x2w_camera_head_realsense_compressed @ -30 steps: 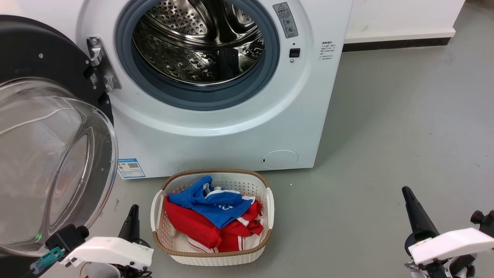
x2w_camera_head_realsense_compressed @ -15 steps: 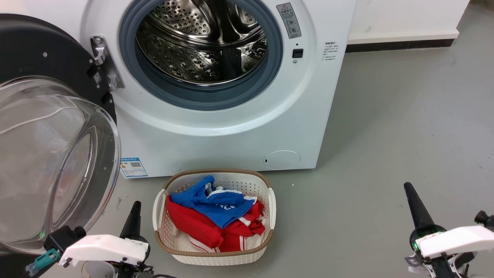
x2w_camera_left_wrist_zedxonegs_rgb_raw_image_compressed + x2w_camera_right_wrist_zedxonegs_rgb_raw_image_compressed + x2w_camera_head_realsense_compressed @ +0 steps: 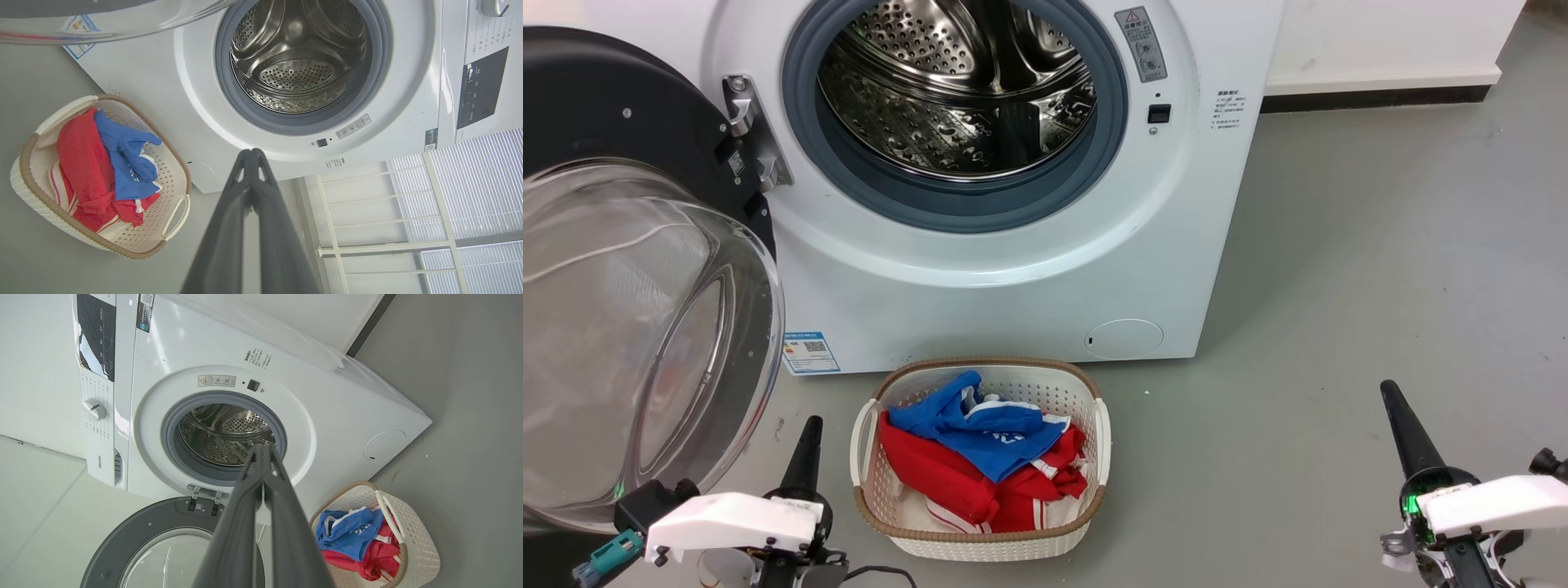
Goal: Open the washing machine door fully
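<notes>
Since the washing machine door (image 3: 637,286) stands swung wide, opening is judged complete; left pincer (image 3: 811,426) and right pincer (image 3: 1388,392), both clenched empty, must not nudge it.

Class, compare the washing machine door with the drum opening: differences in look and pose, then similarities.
The washing machine door has a black rim round a bulging clear glass bowl; the drum opening has a grey rubber ring round perforated steel. The door hangs swung out on its hinge; the opening sits in the white front of the washing machine. Both are round.
</notes>
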Robot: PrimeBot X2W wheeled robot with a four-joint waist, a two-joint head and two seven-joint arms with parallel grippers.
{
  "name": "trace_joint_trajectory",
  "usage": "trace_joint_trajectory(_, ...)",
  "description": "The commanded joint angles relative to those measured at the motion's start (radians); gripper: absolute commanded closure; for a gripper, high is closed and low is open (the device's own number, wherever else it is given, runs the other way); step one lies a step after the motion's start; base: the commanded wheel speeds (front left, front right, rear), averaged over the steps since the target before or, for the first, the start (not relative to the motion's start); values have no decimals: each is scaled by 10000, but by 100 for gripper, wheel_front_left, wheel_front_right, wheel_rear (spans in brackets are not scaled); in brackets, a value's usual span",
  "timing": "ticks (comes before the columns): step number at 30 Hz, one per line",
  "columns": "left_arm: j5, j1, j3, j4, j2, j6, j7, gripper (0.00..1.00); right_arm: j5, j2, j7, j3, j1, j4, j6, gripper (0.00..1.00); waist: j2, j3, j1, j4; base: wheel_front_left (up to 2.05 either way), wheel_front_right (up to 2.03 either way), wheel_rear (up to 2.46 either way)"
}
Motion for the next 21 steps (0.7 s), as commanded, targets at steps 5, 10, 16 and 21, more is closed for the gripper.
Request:
trace_joint_trajectory(5, -543, -274, 219, -9, -98, -229, 153, 100, 643, 52, 94, -80, -279, 35, 1, 100, 0, -5, 0, 34, 0, 0, 0)
trace_joint_trajectory(10, -1070, -325, 392, 31, -225, -407, 315, 100, 1253, 90, 139, -135, -346, 122, 1, 100, 0, -11, 0, 76, 0, 0, 0)
trace_joint_trajectory(16, -1496, -344, 528, 67, -327, -543, 425, 100, 1756, 126, 204, -183, -392, 197, 1, 100, 0, -16, 0, 112, 0, 0, 0)
trace_joint_trajectory(21, -1832, -380, 642, 95, -400, -668, 525, 100, 2152, 150, 238, -219, -428, 254, 1, 100, 0, -21, 0, 141, 0, 0, 0)
